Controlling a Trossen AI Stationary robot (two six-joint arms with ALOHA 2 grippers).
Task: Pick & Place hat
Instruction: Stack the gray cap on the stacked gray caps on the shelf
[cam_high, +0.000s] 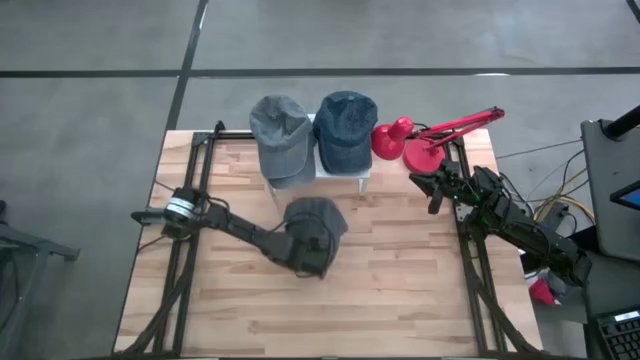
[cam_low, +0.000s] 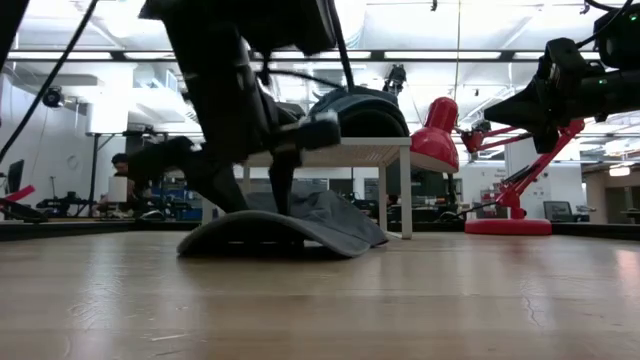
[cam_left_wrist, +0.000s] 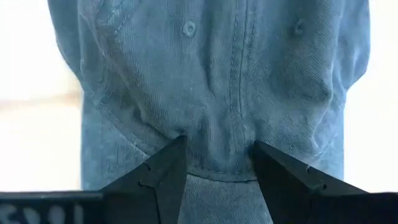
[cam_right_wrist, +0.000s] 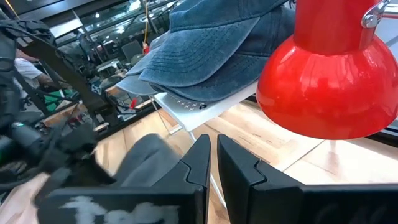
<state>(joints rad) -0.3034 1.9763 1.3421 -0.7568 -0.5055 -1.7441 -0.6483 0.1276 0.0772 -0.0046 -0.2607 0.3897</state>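
Your near desk (cam_high: 380, 300) lies open; behind, the white stand (cam_high: 345, 176) and red lamp (cam_high: 425, 145) seemingly crowd the right pincer (cam_high: 436, 192).

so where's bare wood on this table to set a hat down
The near half of the wooden table, in front of the dark grey cap under the left gripper, is bare. The far edge is crowded: white stand holding the light grey cap and blue denim cap, red desk lamp, right gripper.

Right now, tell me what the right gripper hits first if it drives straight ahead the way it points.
Probably the white stand holding the blue cap; the right gripper aims just beneath it, though depth is uncertain.
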